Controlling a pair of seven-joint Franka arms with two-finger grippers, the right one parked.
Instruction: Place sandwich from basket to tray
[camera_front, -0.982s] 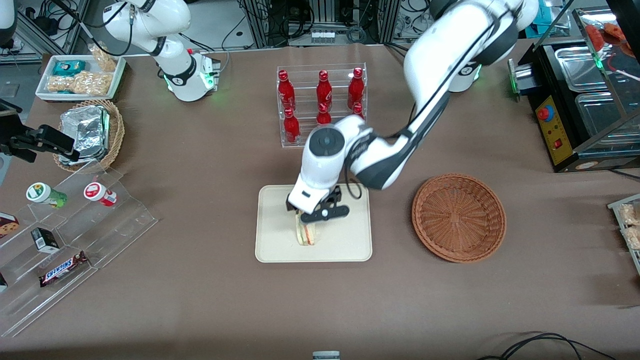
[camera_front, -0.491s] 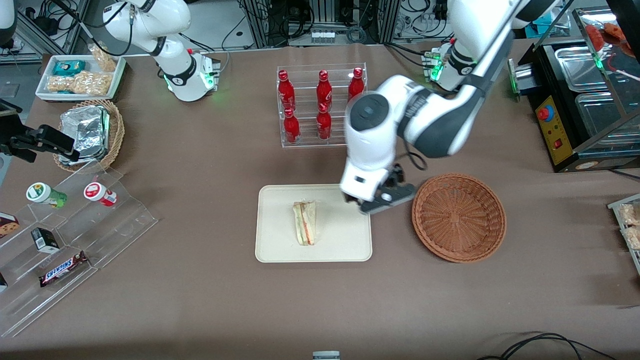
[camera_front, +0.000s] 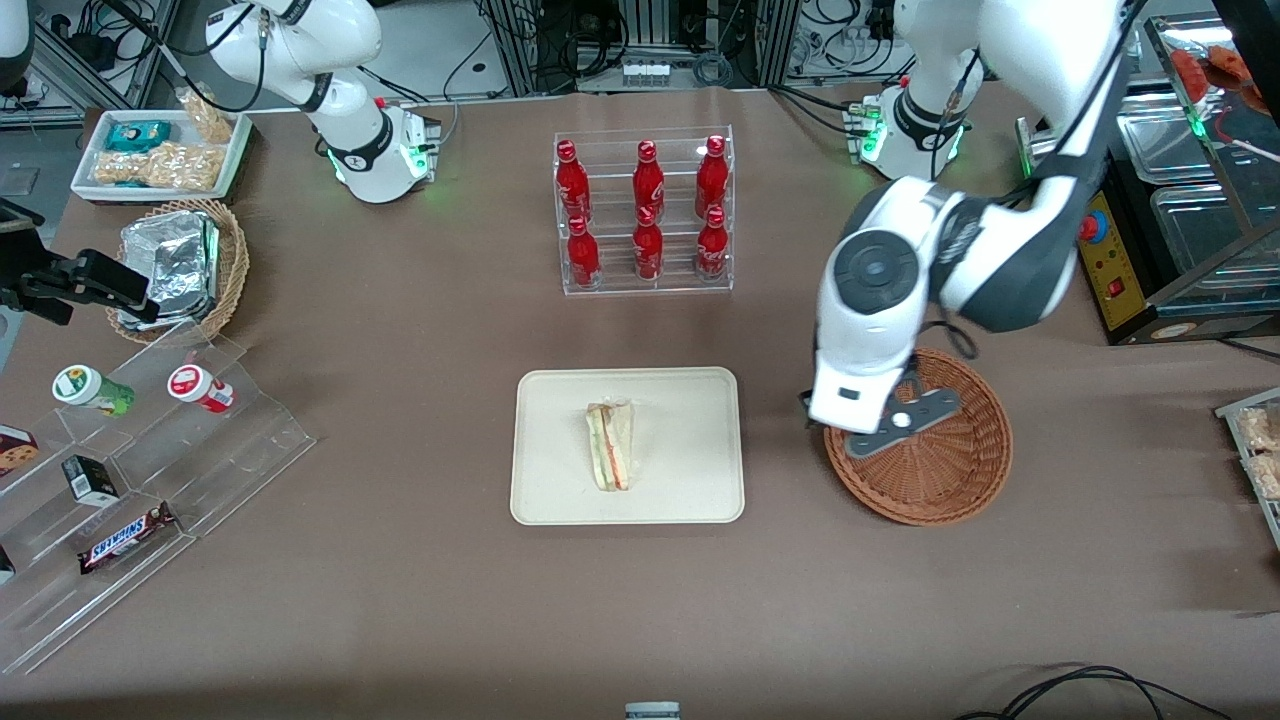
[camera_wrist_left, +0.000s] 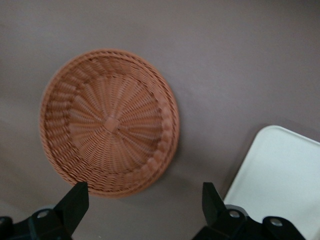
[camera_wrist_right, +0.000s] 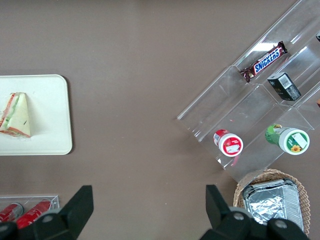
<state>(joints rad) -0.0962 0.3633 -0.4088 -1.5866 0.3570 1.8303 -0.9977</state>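
Now the sandwich (camera_front: 611, 446) lies flat near the middle of the tray (camera_front: 700, 490), released, in the same spot as half a second ago. The gripper (camera_front: 868, 432) has moved off the tray's edge toward the working arm's end of the table and hangs above the rim of the basket (camera_front: 955, 480) nearest the tray. Its fingers (camera_wrist_left: 75, 202) are spread apart and hold nothing. The wrist points straight down, with the forearm rising above the basket toward the arm's base.

Front view looks down over whole table; both wrist views look straight down, sharing tray (camera_front: 700, 490) (camera_wrist_left: 285, 175) (camera_wrist_right: 50, 100).
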